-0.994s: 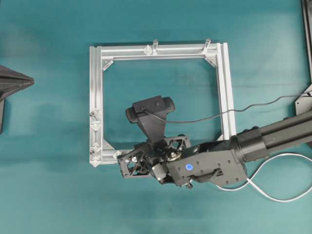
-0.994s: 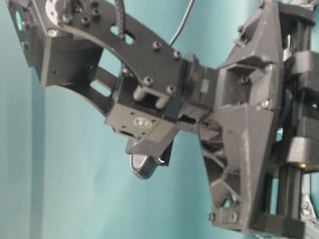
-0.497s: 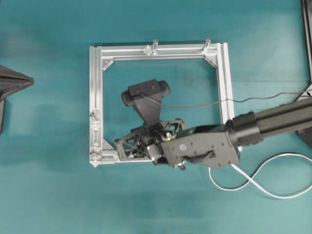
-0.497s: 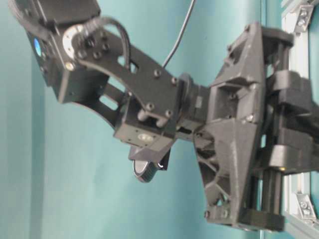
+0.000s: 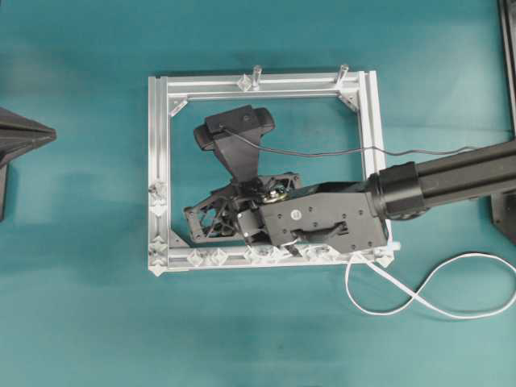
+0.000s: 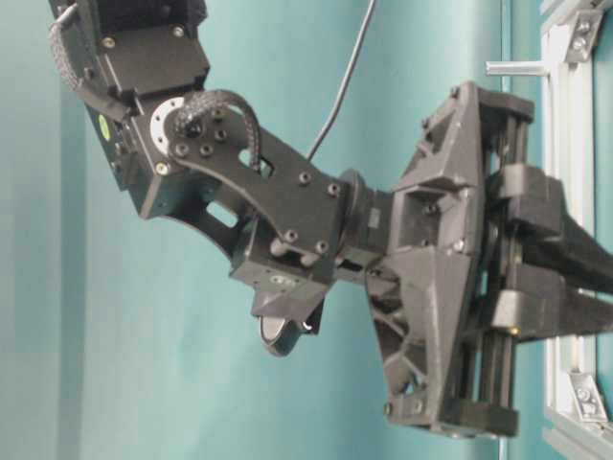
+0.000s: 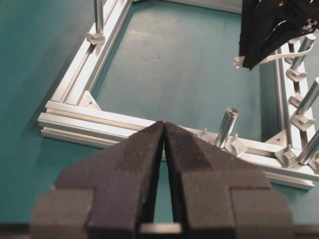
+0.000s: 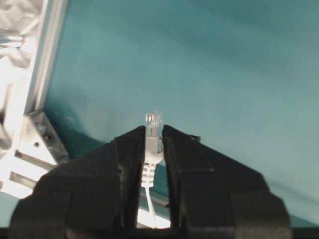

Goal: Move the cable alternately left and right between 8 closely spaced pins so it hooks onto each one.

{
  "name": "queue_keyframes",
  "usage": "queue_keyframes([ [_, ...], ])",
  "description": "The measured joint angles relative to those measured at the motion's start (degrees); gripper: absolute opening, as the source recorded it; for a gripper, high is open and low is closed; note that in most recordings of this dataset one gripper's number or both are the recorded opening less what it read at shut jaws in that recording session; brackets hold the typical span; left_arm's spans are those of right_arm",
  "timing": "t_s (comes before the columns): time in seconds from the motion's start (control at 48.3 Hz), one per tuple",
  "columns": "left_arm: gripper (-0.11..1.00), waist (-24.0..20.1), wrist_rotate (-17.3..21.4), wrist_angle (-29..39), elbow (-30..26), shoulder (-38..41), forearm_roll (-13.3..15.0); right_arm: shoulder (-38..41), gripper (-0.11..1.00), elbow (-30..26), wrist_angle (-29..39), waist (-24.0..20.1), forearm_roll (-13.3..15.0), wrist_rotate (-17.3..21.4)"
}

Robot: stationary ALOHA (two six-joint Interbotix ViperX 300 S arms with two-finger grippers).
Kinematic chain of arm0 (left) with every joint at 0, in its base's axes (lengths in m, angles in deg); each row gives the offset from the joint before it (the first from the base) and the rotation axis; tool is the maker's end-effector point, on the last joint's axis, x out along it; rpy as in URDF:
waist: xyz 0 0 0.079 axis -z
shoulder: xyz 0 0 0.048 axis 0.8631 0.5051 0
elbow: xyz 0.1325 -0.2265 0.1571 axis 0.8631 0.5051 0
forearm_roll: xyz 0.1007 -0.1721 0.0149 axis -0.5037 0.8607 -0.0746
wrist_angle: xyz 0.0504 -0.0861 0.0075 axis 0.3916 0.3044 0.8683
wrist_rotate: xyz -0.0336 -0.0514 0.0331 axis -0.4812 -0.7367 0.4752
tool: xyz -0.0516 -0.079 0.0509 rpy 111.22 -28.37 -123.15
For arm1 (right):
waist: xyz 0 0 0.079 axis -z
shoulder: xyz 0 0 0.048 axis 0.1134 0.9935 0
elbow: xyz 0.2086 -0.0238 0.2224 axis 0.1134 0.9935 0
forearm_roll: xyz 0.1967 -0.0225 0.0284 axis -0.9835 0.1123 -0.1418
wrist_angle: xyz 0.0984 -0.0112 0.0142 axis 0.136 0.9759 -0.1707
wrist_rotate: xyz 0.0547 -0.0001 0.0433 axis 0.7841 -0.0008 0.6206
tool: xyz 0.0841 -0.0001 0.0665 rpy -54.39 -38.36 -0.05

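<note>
- Overhead: our right end effector (image 5: 196, 228) sits inside the frame (image 5: 158, 145), nose pointing to 9 o'clock, low near the bottom rail. The cable (image 5: 419, 300) trails out from under the arm at about 4 o'clock and loops loosely on the table (image 5: 81, 322). The pins (image 5: 205, 257) line the bottom rail, with more on the left rail around 8 o'clock. No weave visible on any pin here, so we judge hooking is barely started, if at all. Risk: the arm body is close to the bottom-rail pins, and slack in the loop could snag on the frame corner at 5 o'clock.
- Table-level: mostly arm and wrist hardware; the cable and pins are not readable. The end effector is close to the rail, so a collision is a fair worry.
- Left wrist: the left end effector (image 7: 164, 149) has its fingers pressed together, holding nothing, parked outside the frame. Two metal posts (image 7: 224, 127) stand near it; these are not our targets.
- Right wrist: the right end effector pinches the cable just behind the plug (image 8: 153, 122), with the tip poking out at 12 o'clock. The grip is narrow, so any tension from a pin could pull the cable through or twist the plug. A short free tip also leaves little to hook with.
</note>
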Motion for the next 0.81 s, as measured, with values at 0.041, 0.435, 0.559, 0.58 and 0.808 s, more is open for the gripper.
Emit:
queue_keyframes([
  [0.041, 0.09, 0.00, 0.09, 0.00, 0.00, 0.00, -0.09, 0.00, 0.15, 0.00, -0.62, 0.09, 0.00, 0.09],
  [0.435, 0.09, -0.09, 0.09, 0.00, 0.00, 0.00, -0.09, 2.64, 0.15, -3.96, -3.34, 1.32, 1.49, -1.58],
  [0.559, 0.09, -0.09, 0.09, 0.00, 0.00, -0.09, -0.09, 4.48, 0.15, -6.86, -3.34, 1.49, 1.67, -2.90],
  [0.58, 0.09, 0.00, 0.09, 0.00, 0.00, -0.09, -0.09, 4.83, 0.15, -7.29, -3.34, 1.58, 1.67, -3.16],
  [0.808, 0.09, -0.09, 0.09, 0.00, 0.00, -0.09, -0.09, 7.21, 0.15, -10.99, -3.34, 1.58, 1.67, -4.04],
])
